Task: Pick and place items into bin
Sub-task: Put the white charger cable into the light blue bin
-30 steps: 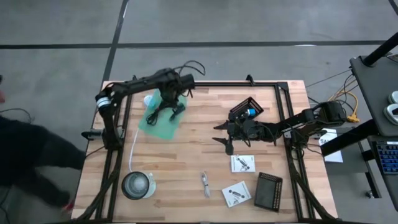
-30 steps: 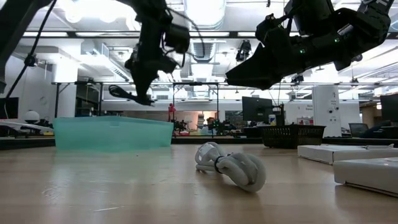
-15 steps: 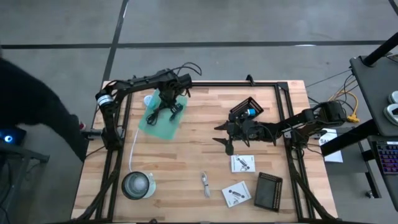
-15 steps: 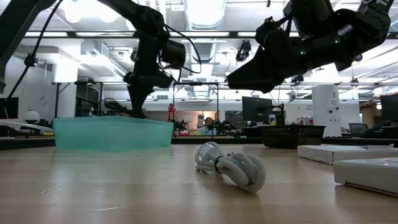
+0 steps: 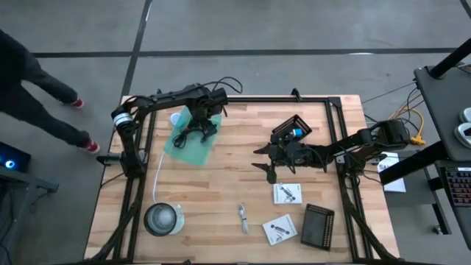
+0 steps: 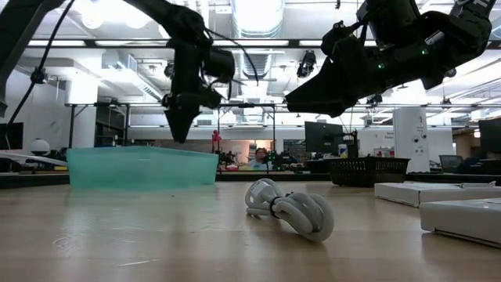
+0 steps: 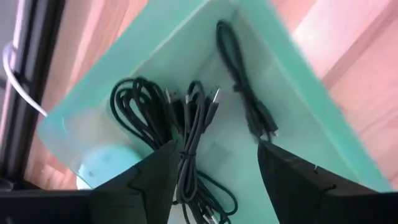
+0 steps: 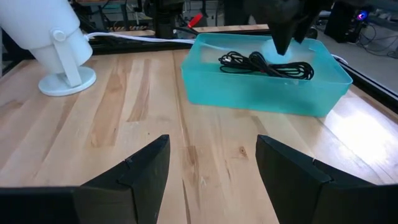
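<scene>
The teal bin [image 5: 188, 143] stands at the table's far left, and black coiled cables [image 7: 186, 124] lie on its floor. My left gripper [image 7: 214, 186] hangs open just above the bin [image 6: 141, 168], fingers pointing down over the cables, with nothing held between them. My right gripper [image 5: 265, 163] waits open above the middle of the table. Two white printed packets [image 5: 287, 193] [image 5: 280, 228] and a silvery piece [image 5: 243, 218] lie flat on the wood near the front. A small blue piece [image 5: 296, 133] sits in a black basket [image 5: 288, 126].
A white lamp on a round base stands at the near left corner. A black basket lies at the near right. A white cord [image 5: 158, 173] runs along the left side. A person walks on the floor beyond the table's left edge.
My left gripper has gone down toward the bin with a black cable and let go of it there. The cable now lies in the bin with the others.
</scene>
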